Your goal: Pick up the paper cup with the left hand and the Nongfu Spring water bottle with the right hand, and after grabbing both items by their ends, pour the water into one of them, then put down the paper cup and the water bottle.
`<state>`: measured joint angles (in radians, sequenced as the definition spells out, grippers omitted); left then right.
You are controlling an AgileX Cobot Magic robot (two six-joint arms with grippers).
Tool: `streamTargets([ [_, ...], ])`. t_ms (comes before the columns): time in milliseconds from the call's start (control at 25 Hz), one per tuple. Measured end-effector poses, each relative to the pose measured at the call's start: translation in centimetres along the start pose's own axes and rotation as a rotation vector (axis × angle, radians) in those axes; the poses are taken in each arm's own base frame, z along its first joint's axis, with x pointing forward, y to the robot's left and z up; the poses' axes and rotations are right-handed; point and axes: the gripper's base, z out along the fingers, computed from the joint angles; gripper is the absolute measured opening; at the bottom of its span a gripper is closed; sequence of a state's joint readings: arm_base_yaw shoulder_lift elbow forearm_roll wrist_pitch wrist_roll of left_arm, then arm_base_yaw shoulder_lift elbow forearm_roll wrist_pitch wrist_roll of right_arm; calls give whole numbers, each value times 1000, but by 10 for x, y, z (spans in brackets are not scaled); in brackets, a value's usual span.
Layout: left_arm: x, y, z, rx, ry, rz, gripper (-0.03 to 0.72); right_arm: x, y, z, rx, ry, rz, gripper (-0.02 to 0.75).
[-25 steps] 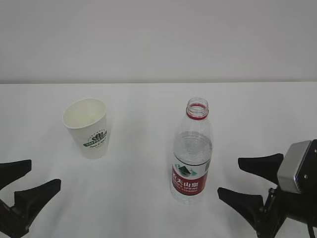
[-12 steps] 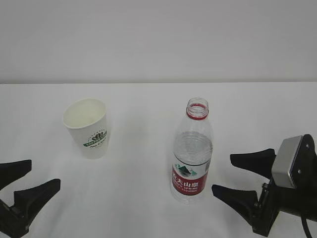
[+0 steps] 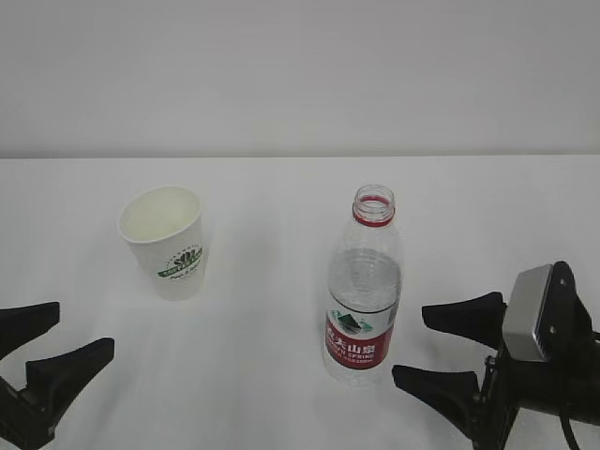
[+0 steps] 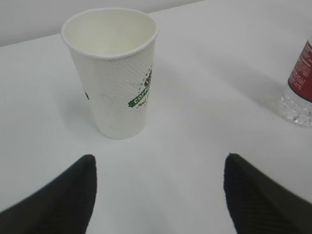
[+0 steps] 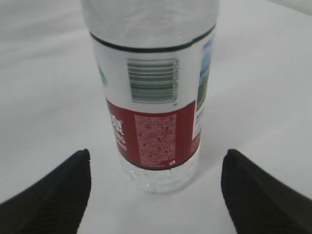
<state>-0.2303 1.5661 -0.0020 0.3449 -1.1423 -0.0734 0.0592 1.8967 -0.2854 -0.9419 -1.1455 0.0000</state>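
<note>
- White table (image 3: pixel 281 394) under a plain pale wall; exterior view.
- Paper cup (image 3: pixel 166 243): upright on the left part of the table, white, green round logo facing forward, mouth open.
- Water bottle (image 3: pixel 364 291): upright right of centre, well apart from the cup, clear ribbed body, red-and-white label low on it, red neck ring, no cap. Water level inside cannot be told.
- Left hand (image 3: pixel 42 342): at the lower left edge, black fingers spread wide, holding nothing, near the cup but apart from it.
- Right hand (image 3: pixel 448 345): at the lower right, grey plate on top, fingers spread wide and pointing at the bottle's lower part, just beside it, not touching.
- Left wrist view: cup (image 4: pixel 113 70) stands ahead, left of midway between the two black fingers (image 4: pixel 61 202), which are wide apart and clear of it; bottle base (image 4: pixel 299 83) at the right edge.
- Right wrist view: bottle (image 5: pixel 153 92) fills the middle, barcode and red label panel facing the camera; both fingers (image 5: pixel 53 195) stand wide on either side, gripping nothing, short of the base.
</note>
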Motion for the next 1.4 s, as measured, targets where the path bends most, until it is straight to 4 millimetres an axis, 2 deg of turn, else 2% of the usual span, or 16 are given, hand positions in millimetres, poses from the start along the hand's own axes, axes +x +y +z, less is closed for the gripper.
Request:
streamTargets([
  [480,0,0,0,0,0,0,588,-6,-13,9,-8,-31,-30,616],
  [840,0,0,0,0,0,0,587,-3,-7,20,-74,-21,-28,610],
  [1080,0,0,0,0,0,0,587,-11,-6,37,-86,-43,-53,609],
  [1400,0,0,0,0,0,0,587,-15,-9,41,-79,-59,-67,608],
])
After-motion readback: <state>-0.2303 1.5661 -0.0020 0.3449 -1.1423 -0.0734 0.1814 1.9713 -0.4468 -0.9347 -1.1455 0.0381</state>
